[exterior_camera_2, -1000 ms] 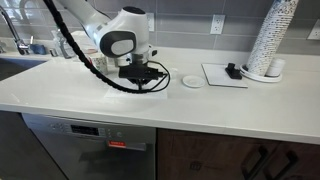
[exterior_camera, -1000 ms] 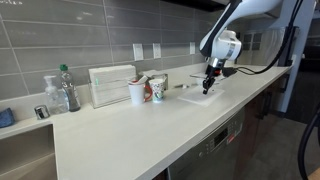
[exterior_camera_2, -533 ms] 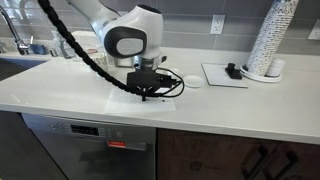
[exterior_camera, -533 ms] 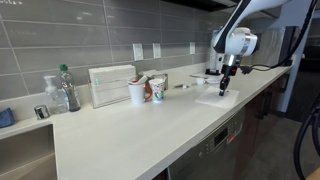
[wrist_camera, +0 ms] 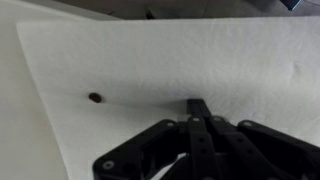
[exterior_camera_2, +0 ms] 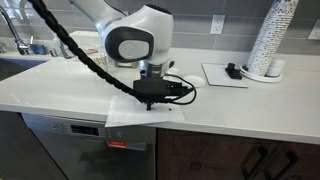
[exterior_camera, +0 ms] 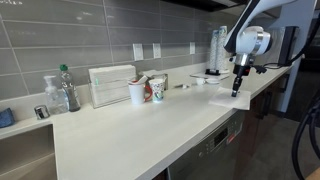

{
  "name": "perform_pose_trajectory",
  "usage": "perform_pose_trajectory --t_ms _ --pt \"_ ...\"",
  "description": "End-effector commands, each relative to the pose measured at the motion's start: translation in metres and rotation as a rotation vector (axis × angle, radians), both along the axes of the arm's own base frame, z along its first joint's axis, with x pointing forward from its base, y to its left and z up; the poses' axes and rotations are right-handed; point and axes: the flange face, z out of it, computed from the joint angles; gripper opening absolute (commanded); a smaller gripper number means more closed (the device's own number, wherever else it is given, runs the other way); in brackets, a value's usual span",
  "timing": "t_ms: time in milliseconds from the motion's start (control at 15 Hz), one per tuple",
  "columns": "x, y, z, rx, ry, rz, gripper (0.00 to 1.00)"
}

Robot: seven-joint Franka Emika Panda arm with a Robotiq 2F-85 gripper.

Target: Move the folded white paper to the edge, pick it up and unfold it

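Dragged forward across the tabletop (exterior_camera_2: 50, 92) over the past second, the folded white paper (exterior_camera_2: 122, 113) now overhangs the edge (exterior_camera_2: 240, 127), gripper (exterior_camera_2: 151, 99) pressing down on the sheet, fingers (wrist_camera: 196, 108) closed tight together, clasping nothing, wrist view filled with white sheet.

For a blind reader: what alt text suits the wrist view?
The shut black gripper sets its tips on the white paper, which fills most of the view. A small dark speck lies on the paper to their left.
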Motion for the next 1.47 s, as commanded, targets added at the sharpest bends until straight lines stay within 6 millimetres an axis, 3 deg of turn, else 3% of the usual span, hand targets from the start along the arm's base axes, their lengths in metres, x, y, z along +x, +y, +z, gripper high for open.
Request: perform_pose_trajectory --t_ms 0,133,200,333,933,1133,1400 --pt "-0.018 -0.006 -0.022 0.002 0.045 0.02 0.0" --pt "-0.018 -0.006 -0.018 0.0 0.032 0.02 0.0" --pt "-0.02 -0.004 -0.013 0.009 0.031 0.024 0.26" --pt "-0.022 0.0 -0.001 0.0 0.001 0.032 0.32" --pt "-0.044 0.049 0.049 0.061 -0.007 -0.08 0.99" --pt "-0.064 0.047 0.061 0.202 0.027 -0.187 1.0" --pt "-0.106 0.014 0.071 0.359 0.047 -0.332 1.0"
